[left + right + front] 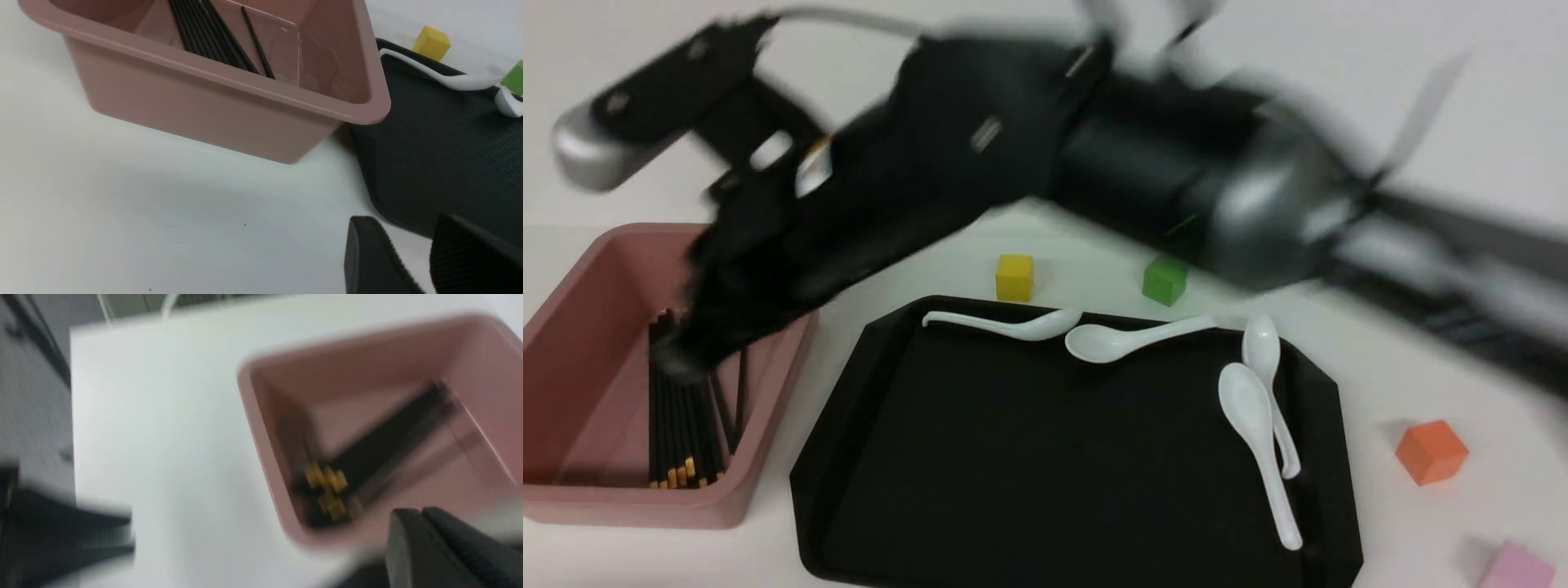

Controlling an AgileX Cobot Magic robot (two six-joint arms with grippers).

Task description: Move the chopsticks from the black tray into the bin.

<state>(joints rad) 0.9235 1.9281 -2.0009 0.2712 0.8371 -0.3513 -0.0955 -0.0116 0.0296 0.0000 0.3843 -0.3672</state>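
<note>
White counter [1421,359] runs out to a plain pale wall, and beyond that we cannot make out much of the room; the right wrist view shows only a grey blur past the counter's edge. On the counter stand a pink bin [621,506] to the left and, just beside it, the black tray [1029,457].

All the chopsticks [682,433] that we can see lie in the bin, bundled along its floor with the yellow-banded ends toward us and one or two leaning against the wall nearest the tray. The tray carries only four white spoons [1127,336]. So we judge the job done or very nearly so, with this the drop-off step.

The right arm [1143,163] reaches across to the bin, heavily blurred. In its wrist view the right gripper [423,516] hangs over the bin's rim with its jaws pressed together and nothing between them, as far as the blur lets us tell. The left gripper [402,222] sits low near the tray's corner, jaws spread and empty.

Next we would lift the right arm clear of the bin without catching its rim, then check the tray for any stick we cannot see.

Four small cubes lie apart: yellow [1014,276], green [1165,280], orange [1431,451] and pink [1515,567].
</note>
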